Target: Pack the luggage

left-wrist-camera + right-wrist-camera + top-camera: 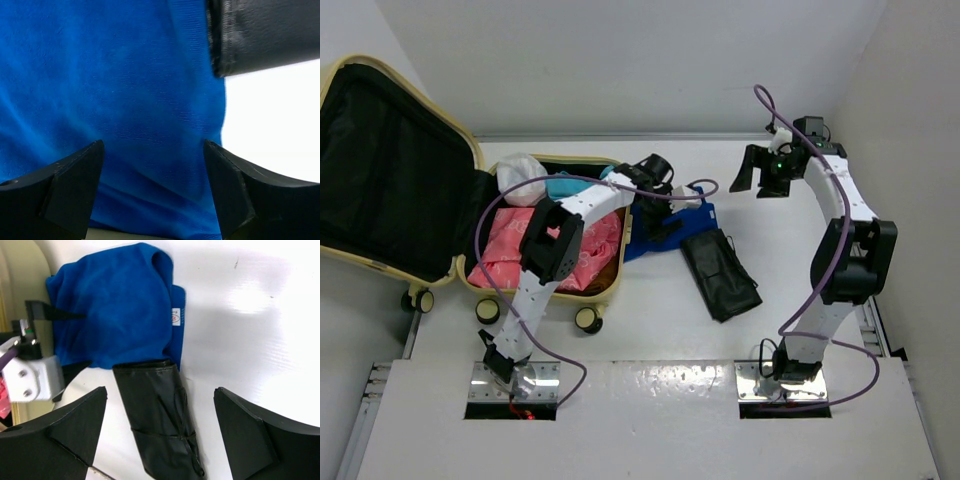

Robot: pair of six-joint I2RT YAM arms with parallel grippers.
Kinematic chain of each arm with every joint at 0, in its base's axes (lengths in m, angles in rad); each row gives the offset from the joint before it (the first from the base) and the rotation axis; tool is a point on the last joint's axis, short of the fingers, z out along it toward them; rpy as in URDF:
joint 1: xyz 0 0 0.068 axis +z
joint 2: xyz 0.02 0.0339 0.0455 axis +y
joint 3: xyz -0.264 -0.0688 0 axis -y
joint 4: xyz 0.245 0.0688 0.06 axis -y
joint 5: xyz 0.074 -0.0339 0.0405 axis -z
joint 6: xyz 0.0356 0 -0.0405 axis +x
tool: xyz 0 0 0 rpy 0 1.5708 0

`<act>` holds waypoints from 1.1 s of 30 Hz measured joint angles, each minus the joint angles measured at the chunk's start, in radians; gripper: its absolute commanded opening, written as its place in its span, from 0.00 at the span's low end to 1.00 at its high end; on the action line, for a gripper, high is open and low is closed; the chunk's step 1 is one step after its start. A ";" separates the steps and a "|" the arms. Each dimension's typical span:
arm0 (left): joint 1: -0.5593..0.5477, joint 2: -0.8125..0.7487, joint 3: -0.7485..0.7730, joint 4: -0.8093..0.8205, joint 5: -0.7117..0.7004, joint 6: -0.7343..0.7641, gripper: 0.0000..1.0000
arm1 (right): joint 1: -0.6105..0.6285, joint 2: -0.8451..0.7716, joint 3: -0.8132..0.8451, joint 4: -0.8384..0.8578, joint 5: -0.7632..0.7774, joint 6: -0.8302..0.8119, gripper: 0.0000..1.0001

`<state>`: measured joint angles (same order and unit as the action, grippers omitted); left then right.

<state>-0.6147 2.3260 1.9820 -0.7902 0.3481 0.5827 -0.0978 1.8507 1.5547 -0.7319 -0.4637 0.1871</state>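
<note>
I have my left hand [154, 150] spread apart just above the blue towel [115, 305] beside the open luggage [395, 170], and my right hand [161, 392] is likewise apart.

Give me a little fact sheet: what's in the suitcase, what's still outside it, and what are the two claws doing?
Luggage: open, lid leaning back left
Inside: pink clothing, white bundle, teal item
Outside: blue cloth, black pouch, on table
Left gripper: open, low over blue cloth
Right gripper: open, raised, holding nothing
</note>
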 measured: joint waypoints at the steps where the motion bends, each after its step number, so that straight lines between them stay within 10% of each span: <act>1: 0.000 0.001 -0.003 0.004 -0.008 -0.003 0.85 | 0.000 -0.008 -0.002 -0.003 0.000 0.000 0.87; 10: -0.014 0.027 -0.038 0.109 -0.122 -0.045 0.79 | -0.016 -0.026 -0.009 -0.035 -0.002 -0.008 0.87; 21: -0.025 0.019 -0.061 0.149 -0.085 -0.085 0.05 | -0.024 -0.024 0.007 -0.055 -0.017 -0.007 0.85; 33: 0.011 -0.045 0.216 0.182 -0.042 -0.264 0.01 | -0.024 0.014 0.099 -0.085 -0.041 -0.011 0.83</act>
<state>-0.6041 2.2814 2.1979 -0.6083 0.3065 0.3187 -0.1219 1.8648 1.6535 -0.8169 -0.5045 0.1757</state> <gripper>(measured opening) 0.110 0.850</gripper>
